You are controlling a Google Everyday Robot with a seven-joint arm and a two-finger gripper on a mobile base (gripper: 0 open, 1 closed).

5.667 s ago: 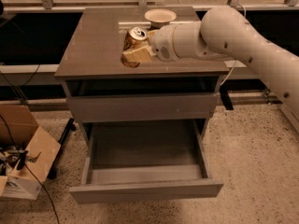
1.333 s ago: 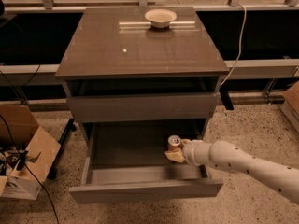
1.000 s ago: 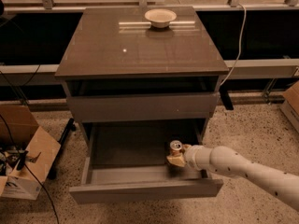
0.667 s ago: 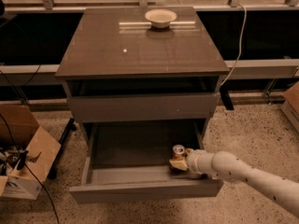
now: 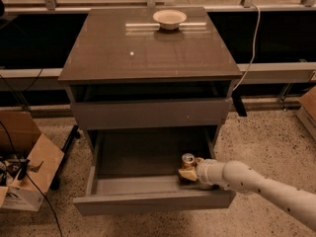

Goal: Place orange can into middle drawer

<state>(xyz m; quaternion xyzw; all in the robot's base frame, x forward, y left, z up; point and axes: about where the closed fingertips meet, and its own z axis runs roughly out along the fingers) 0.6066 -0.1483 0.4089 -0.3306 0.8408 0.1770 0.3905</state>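
Note:
The orange can (image 5: 188, 160) stands upright inside the open middle drawer (image 5: 153, 202), at its front right corner, its silver top showing. My gripper (image 5: 189, 172) reaches in from the right on the white arm (image 5: 256, 184). Its cream fingers (image 5: 187, 175) are opening around the can's lower body, low over the drawer floor. The can's lower half is hidden behind the fingers and the drawer front.
The closed grey drawer front (image 5: 150, 113) sits just above the open drawer. A cream bowl (image 5: 169, 19) stands at the back of the cabinet top (image 5: 128, 53). A cardboard box (image 5: 24, 174) and cables lie on the floor to the left.
The can was carried from the cabinet top down into the open drawer. Over the last second the gripper and can sank slightly lower and to the right, then stayed still.

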